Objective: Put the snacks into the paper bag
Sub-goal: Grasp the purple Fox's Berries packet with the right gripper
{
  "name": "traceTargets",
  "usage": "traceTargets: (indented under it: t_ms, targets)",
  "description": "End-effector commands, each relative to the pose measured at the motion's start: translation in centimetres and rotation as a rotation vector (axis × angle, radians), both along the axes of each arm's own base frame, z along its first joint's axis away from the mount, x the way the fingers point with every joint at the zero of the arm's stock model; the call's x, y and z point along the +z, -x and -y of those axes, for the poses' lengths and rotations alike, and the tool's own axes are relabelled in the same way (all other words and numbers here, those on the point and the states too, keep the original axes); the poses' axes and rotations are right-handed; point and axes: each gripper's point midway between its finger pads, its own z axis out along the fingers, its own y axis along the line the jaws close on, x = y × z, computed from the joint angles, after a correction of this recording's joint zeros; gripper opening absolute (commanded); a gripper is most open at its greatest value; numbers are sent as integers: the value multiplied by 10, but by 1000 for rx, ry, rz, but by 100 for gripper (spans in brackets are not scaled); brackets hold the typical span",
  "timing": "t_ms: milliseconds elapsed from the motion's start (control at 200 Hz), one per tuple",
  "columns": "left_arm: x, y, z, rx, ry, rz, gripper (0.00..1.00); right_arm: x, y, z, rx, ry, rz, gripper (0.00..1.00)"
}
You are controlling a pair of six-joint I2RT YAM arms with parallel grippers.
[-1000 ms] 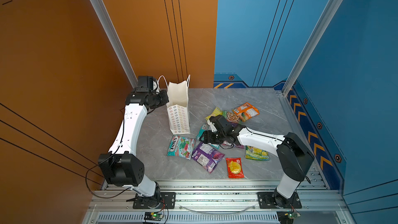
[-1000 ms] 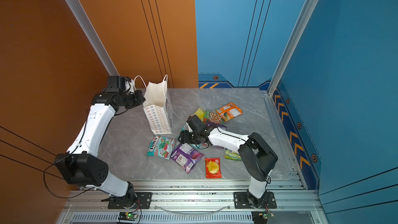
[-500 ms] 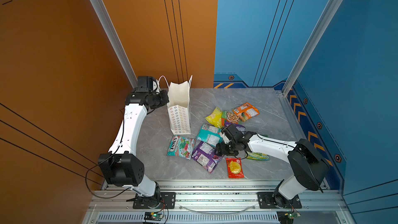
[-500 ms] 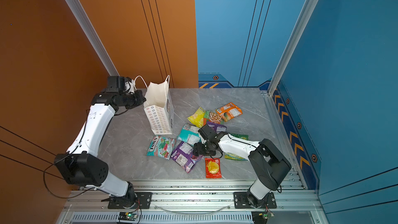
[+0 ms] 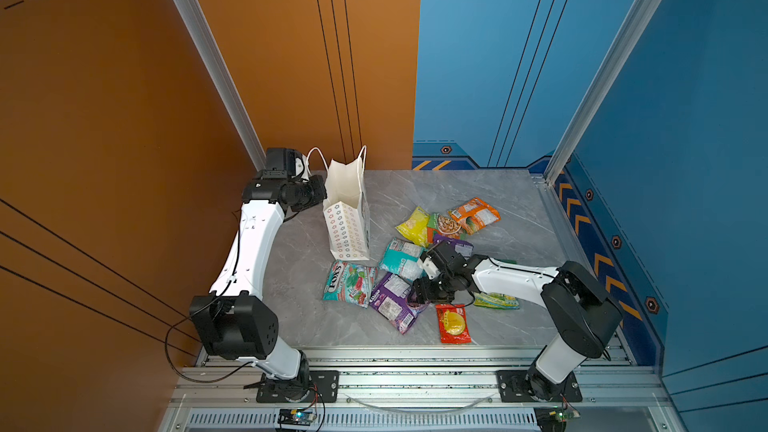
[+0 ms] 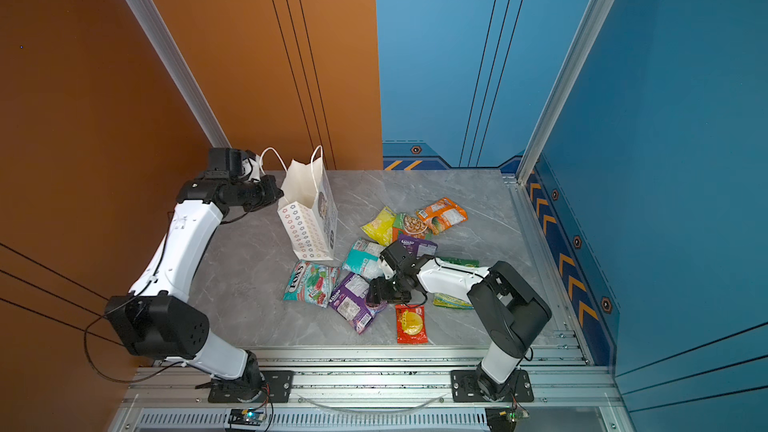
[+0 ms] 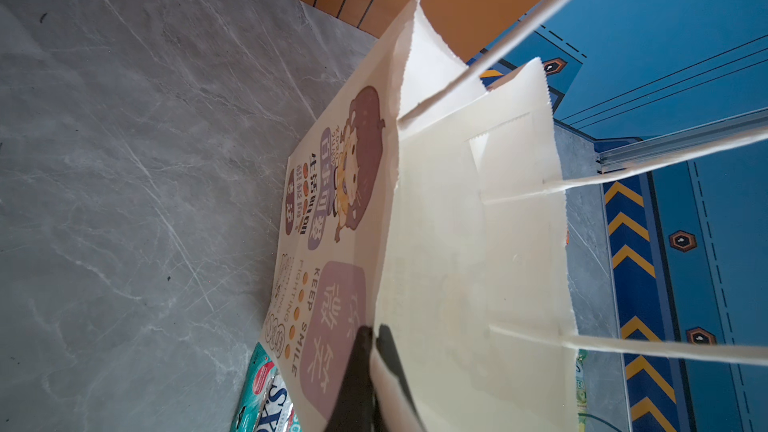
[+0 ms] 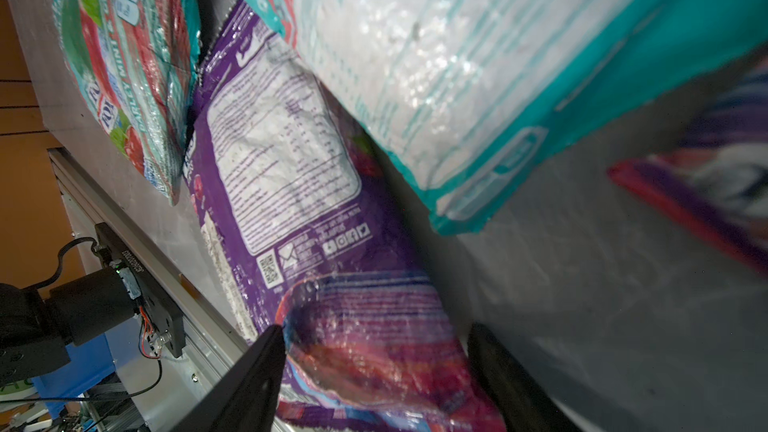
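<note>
Looks barely started: left hand (image 7: 375, 339) is pinching the paper bag (image 5: 347, 218) rim, holding it upright toward the table's (image 5: 415, 189) left edge, right hand (image 8: 376, 328) is straddling the purple packet (image 8: 291, 184) near the front edge with jaws spread, and every visible one of the snacks (image 5: 401, 257) is lying outside.

the tall white paper bag (image 5: 347, 226) looks matt and a bit creased. the purple plastic packet (image 8: 291, 184) is shiny and crinkly. the grey marble-look table top (image 5: 436, 189) is smooth.
</note>
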Motion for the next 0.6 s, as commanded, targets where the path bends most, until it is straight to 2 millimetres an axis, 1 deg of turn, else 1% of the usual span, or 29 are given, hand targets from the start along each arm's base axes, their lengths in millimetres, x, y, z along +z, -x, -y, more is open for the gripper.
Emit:
traceTargets:
  t_ms: [0, 50, 105, 190, 225, 255, 295, 320, 325, 375, 405, 420, 430, 440, 596]
  targets:
    - [-3, 3, 3, -30, 11, -8, 0, -8, 3, -6, 12, -4, -15, 65]
    - [-3, 3, 3, -33, 13, -10, 0, -9, 2, -7, 9, -8, -17, 57]
    - [-4, 3, 3, -33, 14, -11, 0, -8, 1, -8, 8, -11, -13, 52]
    - [-5, 4, 3, -34, 14, -15, 0, -4, 0, -8, 9, -10, -2, 41]
    - [-6, 4, 3, -35, 12, -16, 0, 2, 0, -8, 20, -14, 10, 35]
    - [-7, 4, 2, -32, 11, -19, 0, 5, 0, -8, 32, -10, 16, 33]
    - [-8, 4, 2, -32, 13, -22, 0, 13, -1, -6, 46, -6, 34, 26]
    - [-7, 4, 3, -32, 15, -22, 0, 16, -1, -6, 53, -2, 41, 23]
    - [-7, 4, 3, -32, 15, -22, 0, 18, -1, -5, 55, -3, 46, 21]
    - [-7, 4, 3, -33, 18, -22, 0, 27, -2, -5, 60, -6, 65, 15]
    - [-7, 4, 3, -32, 18, -23, 0, 34, -2, -6, 64, -17, 78, 7]
    - [-7, 4, 3, -32, 19, -22, 0, 36, -3, -6, 64, -21, 81, 5]
    - [-7, 4, 4, -33, 20, -21, 0, 39, -3, -7, 64, -27, 86, 1]
    - [-7, 4, 4, -33, 19, -21, 0, 41, -3, -7, 66, -29, 88, 0]
    - [-6, 4, 4, -34, 19, -20, 0, 73, -5, -11, 81, -63, 139, 0]
